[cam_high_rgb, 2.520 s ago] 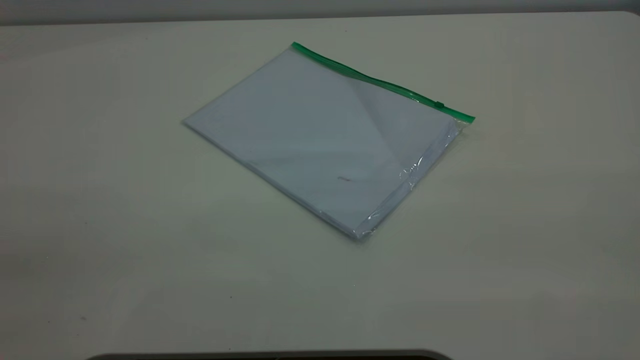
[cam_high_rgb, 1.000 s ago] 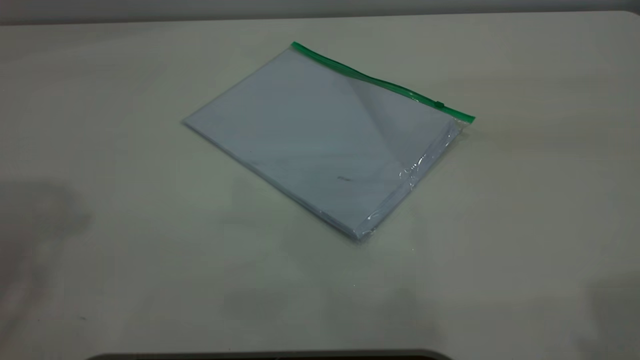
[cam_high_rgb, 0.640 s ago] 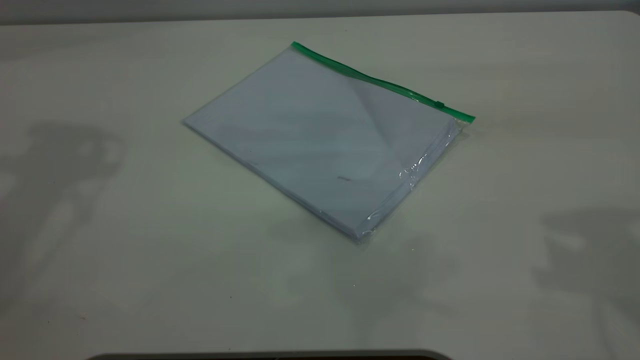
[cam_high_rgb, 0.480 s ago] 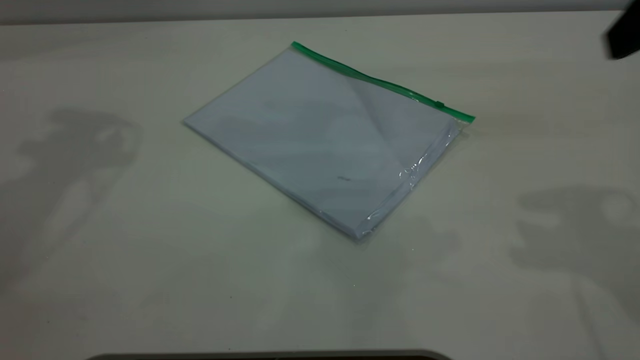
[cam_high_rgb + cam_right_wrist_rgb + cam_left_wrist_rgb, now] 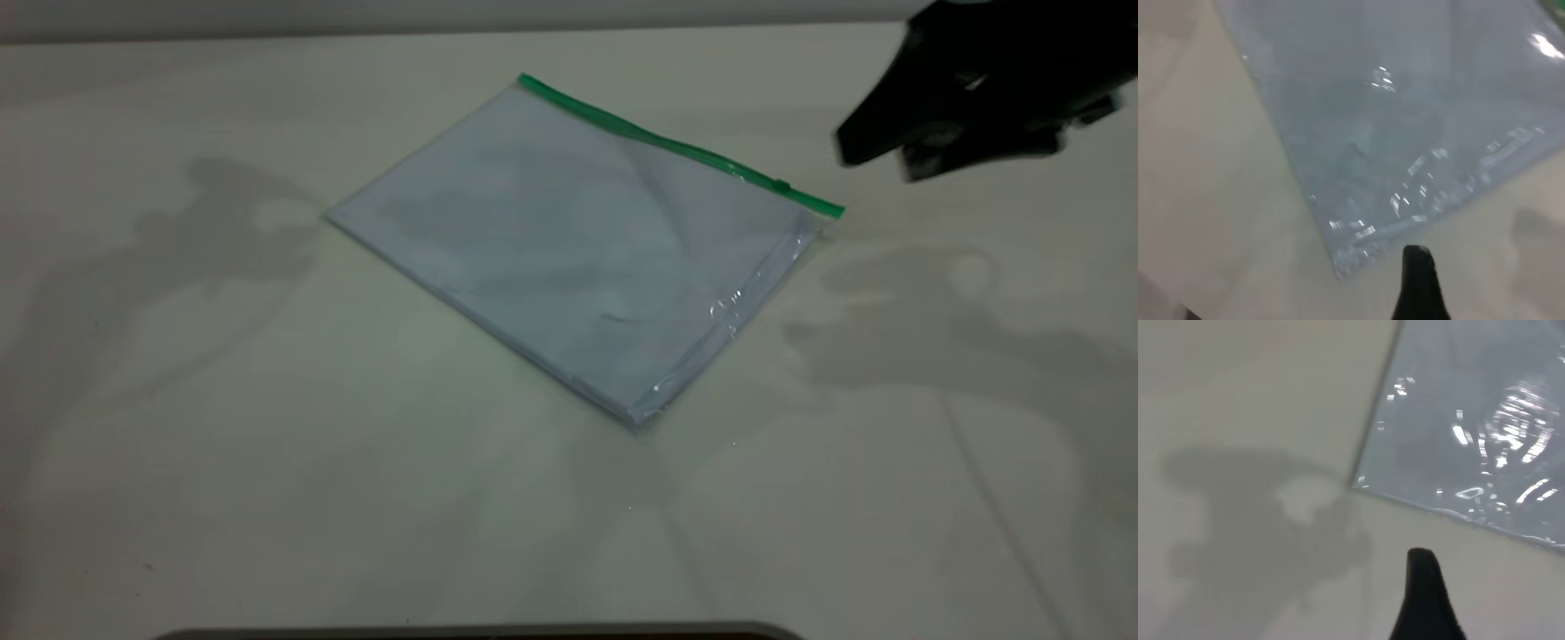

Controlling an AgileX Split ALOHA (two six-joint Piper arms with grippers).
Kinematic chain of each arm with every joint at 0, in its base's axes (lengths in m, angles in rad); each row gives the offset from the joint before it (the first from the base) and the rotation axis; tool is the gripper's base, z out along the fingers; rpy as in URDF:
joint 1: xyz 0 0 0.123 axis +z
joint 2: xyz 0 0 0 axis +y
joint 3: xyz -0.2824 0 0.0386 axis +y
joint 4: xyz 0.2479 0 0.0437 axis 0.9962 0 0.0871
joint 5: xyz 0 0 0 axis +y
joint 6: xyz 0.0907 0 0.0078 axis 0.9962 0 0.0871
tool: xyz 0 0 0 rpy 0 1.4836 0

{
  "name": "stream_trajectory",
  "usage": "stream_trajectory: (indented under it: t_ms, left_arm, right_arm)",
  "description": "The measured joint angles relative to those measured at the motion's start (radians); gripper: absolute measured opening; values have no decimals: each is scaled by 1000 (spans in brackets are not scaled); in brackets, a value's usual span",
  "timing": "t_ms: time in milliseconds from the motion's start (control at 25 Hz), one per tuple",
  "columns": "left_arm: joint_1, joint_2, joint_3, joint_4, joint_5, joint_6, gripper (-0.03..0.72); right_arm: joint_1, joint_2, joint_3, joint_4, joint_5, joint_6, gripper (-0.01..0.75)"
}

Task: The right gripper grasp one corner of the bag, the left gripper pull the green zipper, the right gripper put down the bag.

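The bag lies flat on the table, a clear pouch with white paper sheets inside. The green zipper runs along its far long edge, with the slider tab near the right end. My right gripper hovers at the upper right, open and empty, a short way from the bag's right zipper corner. The left gripper is out of the exterior view. In the left wrist view one black finger shows over bare table near a bag corner. In the right wrist view one finger shows just off another bag corner.
The beige table carries only the bag. Arm shadows fall left and right of the bag. A dark rim shows at the table's near edge. The far table edge runs along the top.
My right gripper has come in from the upper right toward the bag's zipper corner. Both arms' shadows have moved closer to the bag. The bag has not moved.
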Motion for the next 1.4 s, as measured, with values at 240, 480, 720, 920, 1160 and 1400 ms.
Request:
stream_trajectory:
  t_ms: [240, 480, 720, 920, 1160, 1400]
  left_arm:
    - [0, 41, -4, -42, 8, 57, 587]
    - [-2, 69, -5, -46, 7, 60, 587]
    - [-52, 95, -8, -46, -40, 73, 587]
    - [-85, 98, -8, -46, -88, 81, 587]
    - [-90, 98, -8, -46, -102, 82, 587]
    - [-92, 98, -8, -46, -104, 82, 587]
  right_arm:
    - [-3, 196, -97, 160, 41, -183, 589]
    - [-58, 333, -198, 177, 56, -197, 589]
    - [-94, 443, -285, 186, 75, -235, 589]
    - [-94, 488, -322, 246, 78, -318, 589]
    - [-94, 522, -327, 361, 110, -428, 589]
    - [-93, 579, -334, 437, 213, -481, 589]
